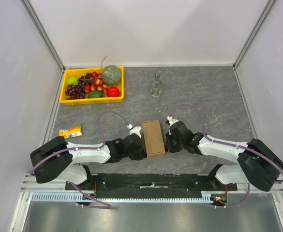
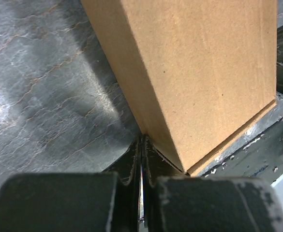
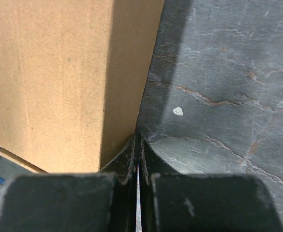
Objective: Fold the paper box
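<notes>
And here's the paper box (image 1: pixel 153 137): plain brown corrugated card, a closed flat rectangular block. It lies on the dark, marble-veined counter (image 1: pixel 204 96) near the front edge, right between the two arms. The left fingers (image 2: pixel 129 166) are clenched together on nothing, black tips nosing the foot of the box's left wall. The right fingers (image 3: pixel 125 162) are the same, pinched tight and empty, tips at the base of the opposite wall. Matte fibrous faces, crisp edges, a thin lip along the near end.

Grey table (image 1: pixel 204 96): paper box (image 1: pixel 154 138) ctr, fruit tray (image 1: pixel 92 102), bottle (image 1: pixel 156 85), yellow packet (image 1: pixel 70 132).
</notes>
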You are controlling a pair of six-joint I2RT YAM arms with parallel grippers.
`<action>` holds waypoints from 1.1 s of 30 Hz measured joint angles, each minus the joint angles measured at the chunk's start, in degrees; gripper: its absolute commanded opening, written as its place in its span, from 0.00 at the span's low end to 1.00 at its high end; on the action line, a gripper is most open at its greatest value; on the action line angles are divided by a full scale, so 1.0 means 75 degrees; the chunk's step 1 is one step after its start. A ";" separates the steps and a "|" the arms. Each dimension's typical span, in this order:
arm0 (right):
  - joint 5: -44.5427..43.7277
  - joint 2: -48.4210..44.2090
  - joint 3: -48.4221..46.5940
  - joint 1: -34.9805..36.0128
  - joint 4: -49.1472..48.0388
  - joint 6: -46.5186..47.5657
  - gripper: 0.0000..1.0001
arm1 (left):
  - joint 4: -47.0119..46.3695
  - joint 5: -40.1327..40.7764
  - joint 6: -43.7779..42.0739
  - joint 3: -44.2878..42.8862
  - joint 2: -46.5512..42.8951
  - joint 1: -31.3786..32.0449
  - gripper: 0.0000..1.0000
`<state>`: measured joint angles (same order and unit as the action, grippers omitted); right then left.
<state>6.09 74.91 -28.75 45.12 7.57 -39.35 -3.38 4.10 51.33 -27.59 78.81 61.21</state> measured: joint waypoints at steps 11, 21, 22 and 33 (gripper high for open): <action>-0.0883 -0.0052 -0.0195 0.0061 0.0455 -0.0379 0.00 | -0.0367 -0.0207 0.0038 -0.0122 0.0323 0.0157 0.02; -0.1629 -0.0376 -0.0863 -0.0111 0.1734 0.0283 0.00 | -0.0431 0.0122 0.0997 0.0965 -0.0880 0.0149 0.02; -0.1629 -0.0379 -0.0979 -0.0178 0.1743 0.0423 0.00 | -0.0312 0.0189 0.1017 0.0976 -0.0973 0.0108 0.02; -0.0294 0.0580 -0.1498 -0.1716 0.1335 0.1626 0.00 | 0.0323 0.0189 0.0425 0.0286 -0.0513 -0.1448 0.02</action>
<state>3.88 79.26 -39.99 32.25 17.58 -27.16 -0.95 5.52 54.52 -25.45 74.96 50.35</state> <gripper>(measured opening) 0.004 0.025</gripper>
